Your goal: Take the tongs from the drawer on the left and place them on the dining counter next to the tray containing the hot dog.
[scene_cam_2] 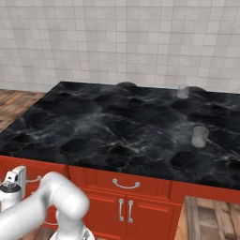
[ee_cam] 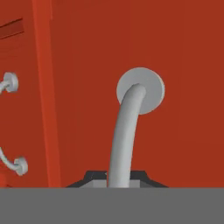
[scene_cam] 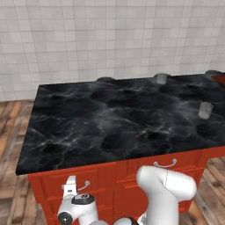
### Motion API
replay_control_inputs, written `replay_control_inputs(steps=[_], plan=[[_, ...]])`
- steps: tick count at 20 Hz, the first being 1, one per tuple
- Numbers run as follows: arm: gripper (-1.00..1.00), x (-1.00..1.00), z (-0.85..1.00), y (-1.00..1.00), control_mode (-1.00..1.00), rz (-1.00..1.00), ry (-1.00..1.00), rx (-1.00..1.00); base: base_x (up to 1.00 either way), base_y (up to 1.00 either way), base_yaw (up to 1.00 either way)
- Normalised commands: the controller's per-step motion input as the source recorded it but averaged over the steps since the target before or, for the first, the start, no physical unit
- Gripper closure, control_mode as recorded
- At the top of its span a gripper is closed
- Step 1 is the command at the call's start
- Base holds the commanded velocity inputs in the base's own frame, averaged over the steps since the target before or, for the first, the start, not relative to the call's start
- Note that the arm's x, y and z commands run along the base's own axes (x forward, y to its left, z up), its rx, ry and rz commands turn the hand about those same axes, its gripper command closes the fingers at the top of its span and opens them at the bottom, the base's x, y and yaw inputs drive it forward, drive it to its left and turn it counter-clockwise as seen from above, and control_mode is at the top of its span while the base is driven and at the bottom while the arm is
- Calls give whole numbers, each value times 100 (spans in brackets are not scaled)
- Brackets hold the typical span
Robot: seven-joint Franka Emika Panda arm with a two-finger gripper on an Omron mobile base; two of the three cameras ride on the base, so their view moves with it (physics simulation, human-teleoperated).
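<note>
My gripper (ee_cam: pixel 118 181) is pressed up against the red-orange front of the drawer (ee_cam: pixel 175 52), its jaws closed tight on the drawer's curved silver handle (ee_cam: pixel 124 135). The bar rises from between my fingertips and bends away to its round mount on the drawer face just ahead. Beside it, past a raised red strip, two more silver handle ends (ee_cam: pixel 13 82) show on the neighbouring fronts. From the base cameras, my hand (scene_cam: pixel 70 186) sits low against the cabinet, directly under the edge of the dining counter (scene_cam: pixel 110 118), whose black veined top spreads above and beyond me. Two small clear glasses (scene_cam: pixel 205 110) stand well apart on it.
</note>
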Motion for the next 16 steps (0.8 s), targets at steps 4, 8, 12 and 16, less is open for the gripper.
replay_control_inputs(steps=[4,8,12,16], plan=[[100,-81,0,1,-100,0,0,0,0,0,0],[100,-81,0,0,-100,0,0,0,0,0,0],[100,-83,0,0,-100,0,0,0,0,0,0],[100,-79,0,0,-100,0,0,0,0,0,0]])
